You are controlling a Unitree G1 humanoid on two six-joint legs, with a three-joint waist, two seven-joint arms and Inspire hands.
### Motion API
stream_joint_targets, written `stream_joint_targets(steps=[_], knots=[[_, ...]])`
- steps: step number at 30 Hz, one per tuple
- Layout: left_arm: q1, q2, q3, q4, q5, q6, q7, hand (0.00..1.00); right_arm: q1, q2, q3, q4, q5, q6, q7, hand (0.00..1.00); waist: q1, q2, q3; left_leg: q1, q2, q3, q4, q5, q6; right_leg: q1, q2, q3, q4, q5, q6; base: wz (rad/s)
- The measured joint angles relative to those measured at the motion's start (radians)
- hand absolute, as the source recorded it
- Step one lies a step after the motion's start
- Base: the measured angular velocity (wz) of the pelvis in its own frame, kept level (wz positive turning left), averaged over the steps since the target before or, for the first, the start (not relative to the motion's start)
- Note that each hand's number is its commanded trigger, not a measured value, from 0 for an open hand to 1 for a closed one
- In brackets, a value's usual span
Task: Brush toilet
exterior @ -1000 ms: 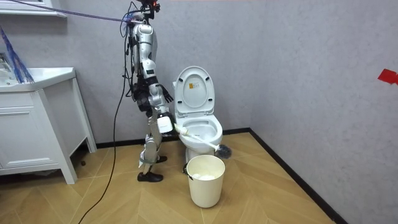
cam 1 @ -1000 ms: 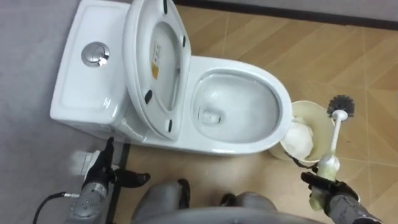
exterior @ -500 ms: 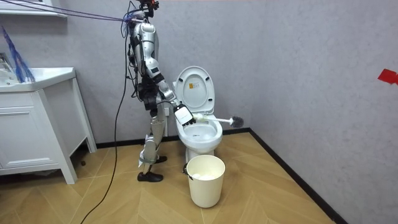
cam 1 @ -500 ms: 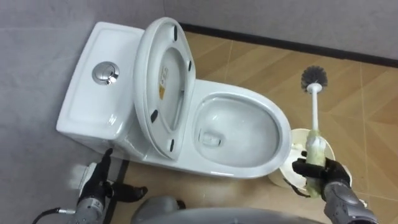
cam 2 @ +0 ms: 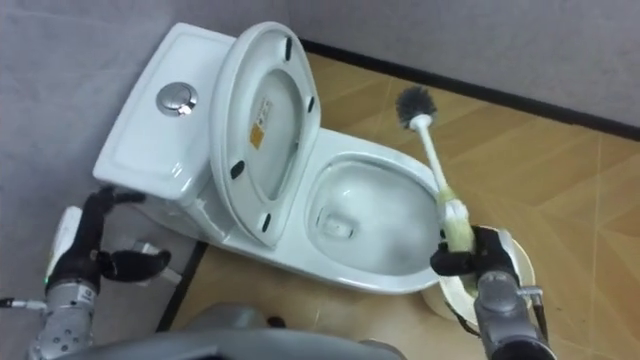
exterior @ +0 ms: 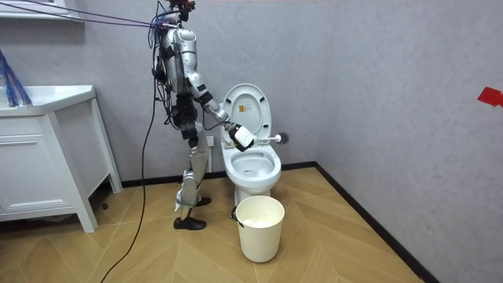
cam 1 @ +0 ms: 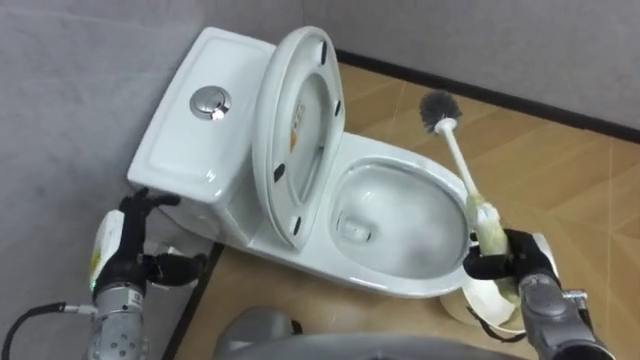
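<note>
Low at the right of my head view, the right robot hand (cam 1: pixel 510 262) is clenched round the pale grip of the toilet brush (cam 1: pixel 458 155). The brush slants up over the right rim of the toilet (cam 1: pixel 385 158), its dark bristle head (cam 1: pixel 437 108) in the air outside the bowl. Just under that hand sits the white bin (cam 1: pixel 478 305) on the wood floor (cam 1: pixel 570 170), the seat and lid (cam 1: pixel 300 130) stand raised by the cistern (cam 1: pixel 200 135), and near the cistern's left end my left robot hand (cam 1: pixel 122 250) hangs loose-fingered, holding nothing.
</note>
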Motion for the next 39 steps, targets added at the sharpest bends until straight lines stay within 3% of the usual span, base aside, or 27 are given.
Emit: stream_joint_targets(steps=[1, 4, 6, 19, 26, 29, 34, 37, 39], knots=[[0.000, 0.001, 0.000, -0.008, 0.001, -0.009, 0.000, 0.00, 0.000, 0.000, 0.000, 0.000, -0.017, 0.000, 0.003, 1.00, 0.002, -0.001, -0.0002, -0.003, -0.001, -0.003, 0.001, 0.000, 0.000, -0.001, 0.000, -0.003, 0.000, 0.000, 0.000, 0.13], [-0.024, 0.007, -0.005, -0.050, 0.041, -0.090, 0.000, 0.00, -0.002, -0.002, 0.005, 0.004, -0.126, 0.000, 0.025, 1.00, 0.011, -0.004, -0.0009, -0.007, -0.001, -0.008, 0.001, 0.000, -0.001, -0.004, 0.001, -0.004, 0.002, 0.000, 0.000, 0.04], [-0.047, 0.007, -0.011, -0.050, 0.061, -0.105, 0.000, 0.00, -0.003, -0.003, 0.013, 0.012, -0.167, 0.000, 0.039, 1.00, 0.012, -0.005, -0.0005, -0.008, -0.001, -0.007, 0.001, 0.000, -0.001, -0.005, 0.001, -0.003, 0.002, 0.000, 0.000, 0.00], [-0.081, 0.039, -0.043, -0.073, 0.108, -0.107, -0.050, 0.00, -0.015, -0.038, 0.022, 0.067, -0.288, 0.008, 0.137, 1.00, 0.011, -0.004, -0.0041, -0.037, 0.001, -0.006, 0.012, 0.000, -0.001, -0.039, -0.001, -0.005, 0.015, 0.000, 0.000, 0.00], [-0.108, 0.041, -0.057, -0.063, 0.156, -0.107, -0.049, 0.00, -0.055, -0.066, 0.051, 0.188, -0.327, 0.010, 0.148, 1.00, 0.027, 0.023, -0.0063, -0.089, 0.002, -0.003, 0.020, 0.003, 0.002, -0.092, -0.003, -0.003, 0.024, 0.003, -0.004, -0.02], [-0.123, 0.046, -0.078, -0.028, 0.180, -0.106, -0.046, 0.00, -0.058, -0.083, 0.070, 0.219, -0.363, 0.029, 0.149, 1.00, 0.031, 0.031, -0.0056, -0.104, 0.002, 0.003, 0.021, 0.006, 0.004, -0.110, -0.007, 0.000, 0.038, 0.003, -0.004, -0.04], [-0.164, 0.052, -0.122, 0.056, 0.215, -0.104, -0.025, 0.00, -0.065, -0.105, 0.078, 0.225, -0.372, 0.053, 0.136, 1.00, 0.029, 0.038, -0.0015, -0.163, 0.003, 0.006, 0.042, 0.012, 0.007, -0.168, -0.018, 0.000, 0.061, 0.003, -0.005, -0.01], [-0.168, 0.079, -0.136, 0.060, 0.228, -0.113, -0.018, 0.00, -0.089, -0.112, 0.079, 0.226, -0.382, 0.053, 0.137, 1.00, 0.032, 0.040, 0.0017, -0.201, 0.004, 0.005, 0.059, 0.014, 0.009, -0.209, -0.019, -0.003, 0.089, 0.000, -0.007, 0.00], [-0.196, 0.093, -0.157, 0.095, 0.236, -0.125, 0.000, 0.00, -0.125, -0.126, 0.080, 0.226, -0.389, 0.056, 0.138, 1.00, 0.032, 0.049, 0.0110, -0.230, 0.004, 0.006, 0.073, 0.017, 0.014, -0.236, -0.021, -0.004, 0.105, 0.000, -0.008, 0.00]])
